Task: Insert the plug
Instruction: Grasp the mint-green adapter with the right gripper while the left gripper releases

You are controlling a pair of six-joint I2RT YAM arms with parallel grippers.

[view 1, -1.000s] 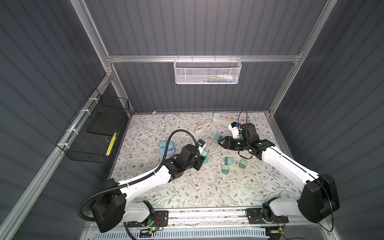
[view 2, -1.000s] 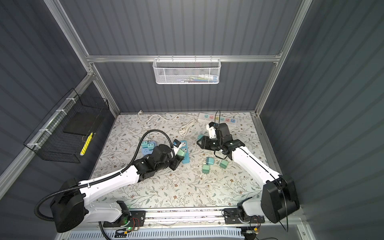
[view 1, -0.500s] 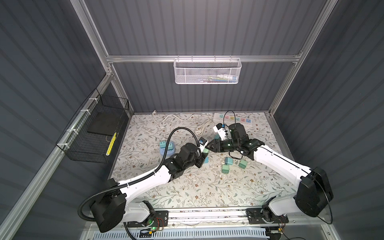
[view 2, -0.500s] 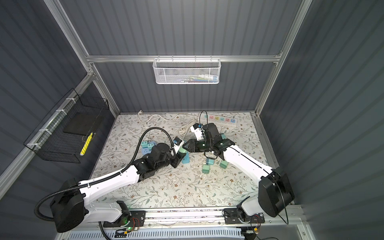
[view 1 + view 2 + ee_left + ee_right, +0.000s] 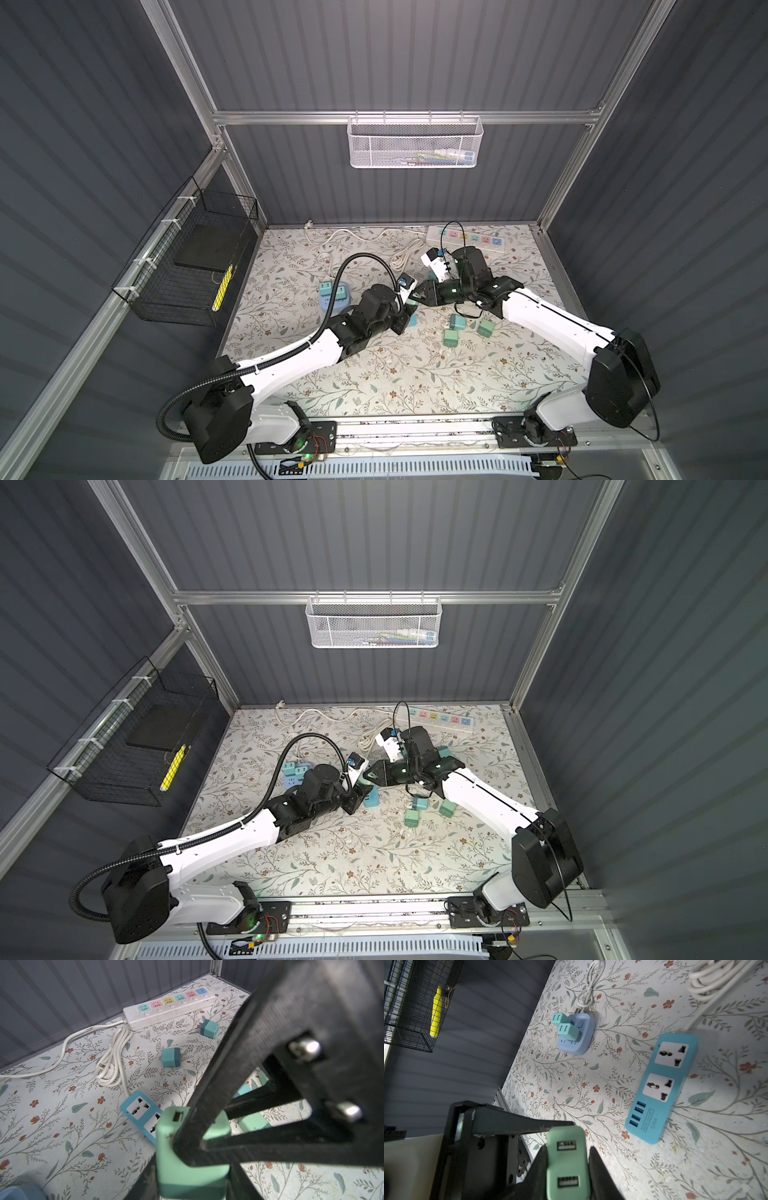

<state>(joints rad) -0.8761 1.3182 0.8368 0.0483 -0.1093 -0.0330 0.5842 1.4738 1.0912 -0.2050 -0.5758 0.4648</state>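
The nearest risk is at the hand-over itself. The right pincer [image 5: 568, 1153] is clamped on the green plug [image 5: 566, 1169] across its narrow sides. One finger [image 5: 519, 1125] of the left pincer [image 5: 409, 302] lies along the plug's end; whether that pincer presses on the plug or stands just clear I cannot tell. If both grip and one arm pulls away, the plug could twist in the jaws or drop to the bench [image 5: 374, 374].

The right grip sits close to the face with the two charging ports, so a push into a socket may tip the plug. Its prongs are hidden, so I cannot judge how they are turned.

Just beyond, the blue socket strip [image 5: 662, 1088] lies loose and might slide under a skewed push. Farther off, the coiled white cord [image 5: 110, 1059] could snag an arm reaching for the white socket strip [image 5: 170, 1007] by the back wall.

The plug is raised off the bench, near the blue strip. It sits between the two pincer tips where they meet mid-bench, as both top views show.
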